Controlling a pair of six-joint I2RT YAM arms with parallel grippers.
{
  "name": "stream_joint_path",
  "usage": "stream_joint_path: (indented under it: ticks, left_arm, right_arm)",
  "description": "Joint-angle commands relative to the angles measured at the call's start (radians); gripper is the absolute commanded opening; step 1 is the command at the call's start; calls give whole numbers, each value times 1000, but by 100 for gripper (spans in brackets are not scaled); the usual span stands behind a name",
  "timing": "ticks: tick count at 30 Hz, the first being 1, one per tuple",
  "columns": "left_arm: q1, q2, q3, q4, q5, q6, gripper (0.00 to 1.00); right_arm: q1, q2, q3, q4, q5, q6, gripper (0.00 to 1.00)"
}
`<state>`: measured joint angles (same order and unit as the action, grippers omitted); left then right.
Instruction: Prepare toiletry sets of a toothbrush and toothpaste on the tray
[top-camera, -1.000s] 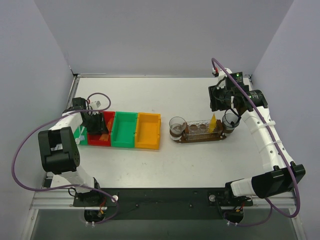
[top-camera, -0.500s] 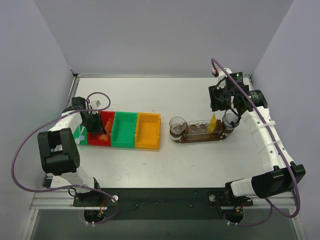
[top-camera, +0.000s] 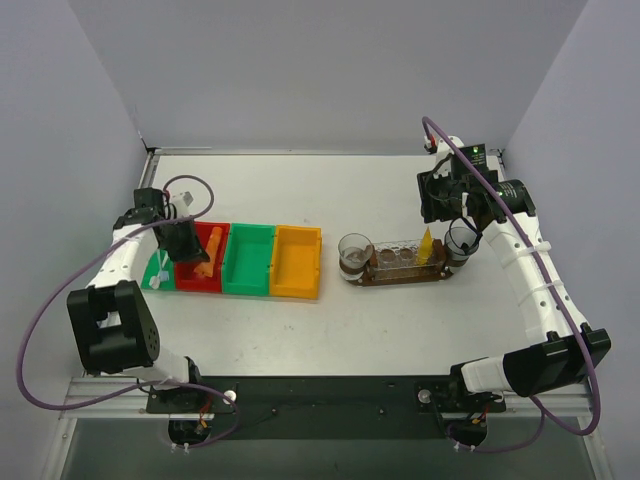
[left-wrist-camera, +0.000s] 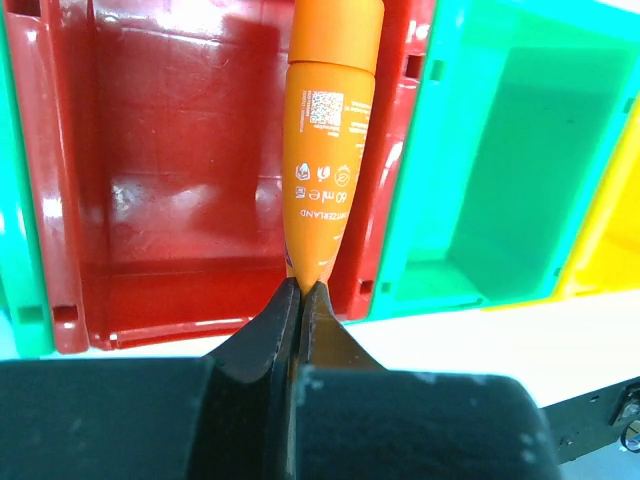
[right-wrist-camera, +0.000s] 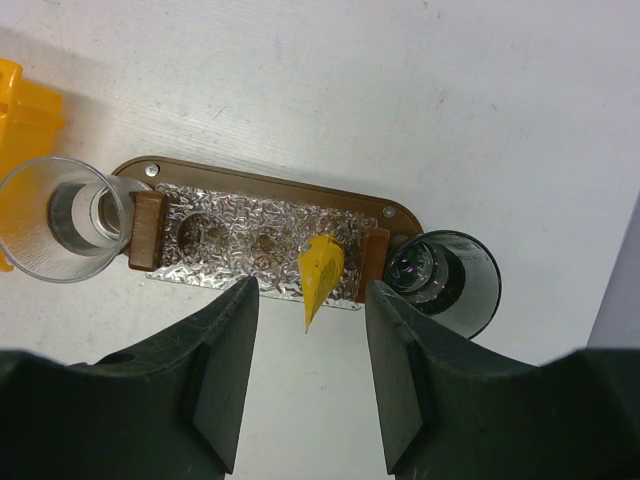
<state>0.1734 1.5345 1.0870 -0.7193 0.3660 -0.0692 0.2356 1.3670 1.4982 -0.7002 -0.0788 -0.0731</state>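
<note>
TOP: my left gripper (top-camera: 186, 242) has drawn back over the red bin (top-camera: 216, 240); wrist hides the grip | LEFT WRIST: jaws just pinched shut on orange toothpaste (left-wrist-camera: 325, 170) by its flat tail, ready to carry; cap cut off | RIGHT WRIST: my right gripper (right-wrist-camera: 310, 295) part-open, empty, above tray (right-wrist-camera: 255, 181); yellow toothpaste (right-wrist-camera: 320, 268) already there

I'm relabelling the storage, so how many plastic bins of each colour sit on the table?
Green bins: 2
Red bin: 1
Yellow bin: 1
Total: 4
</note>
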Motion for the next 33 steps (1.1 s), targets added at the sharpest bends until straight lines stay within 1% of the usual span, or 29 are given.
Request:
stream_joint_path:
  ticks: [1, 6, 12, 15, 17, 18, 20, 21, 22, 23, 24, 25, 26, 27, 29, 30, 31, 33]
  left_arm:
    - [8, -92, 48, -14, 51, -44, 0]
    - [9, -157, 36, -72, 30, -43, 0]
    - [8, -272, 56, -127, -28, -55, 0]
    - [5, -373, 63, -117, -48, -128, 0]
    - [-3, -414, 50, -89, -50, -234, 0]
    - [-12, -456, 44, -74, -49, -316, 0]
    - [-53, -499, 18, -33, -68, -398, 0]
    - [-124, -537, -4, 12, -85, -437, 0]
    - [-164, -554, -12, 29, -111, -507, 0]
    - [-217, -565, -19, 59, -178, -539, 0]
    - [-321, -576, -30, 73, -208, -572, 0]
    - [-369, -580, -36, 87, -240, -628, 0]
    - [-423, -580, -41, 116, -266, -655, 0]
    - [-518, -576, -42, 130, -324, -700, 0]
    - [-615, -567, -42, 171, -360, -736, 0]
    - [-652, -556, -39, 184, -430, -751, 0]
    - [-726, -548, -35, 195, -450, -773, 0]
    - [-785, -525, -24, 218, -489, -788, 0]
  right_arm:
    - [5, -36, 27, -5, -15, 9, 42]
    - [28, -43, 34, -5, -19, 24, 42]
    - [94, -40, 79, -4, -29, 72, 41]
    - [151, -37, 103, 1, -32, 113, 42]
    - [182, -28, 115, 5, -67, 160, 42]
    - [191, -25, 128, 13, -76, 186, 42]
    - [218, -10, 138, 22, -99, 246, 42]
    - [229, -5, 149, 30, -107, 262, 42]
    - [240, 0, 154, 34, -111, 274, 42]
    - [255, 13, 158, 39, -119, 289, 42]
    - [286, 20, 165, 44, -121, 305, 42]
    - [301, 29, 172, 47, -125, 315, 42]
    - [312, 40, 175, 51, -147, 325, 42]
    - [336, 47, 177, 63, -162, 350, 42]
    - [355, 67, 175, 74, -200, 380, 42]
    - [378, 73, 174, 85, -205, 401, 42]
    - [390, 81, 174, 88, -213, 410, 42]
    - [413, 98, 174, 100, -229, 427, 42]
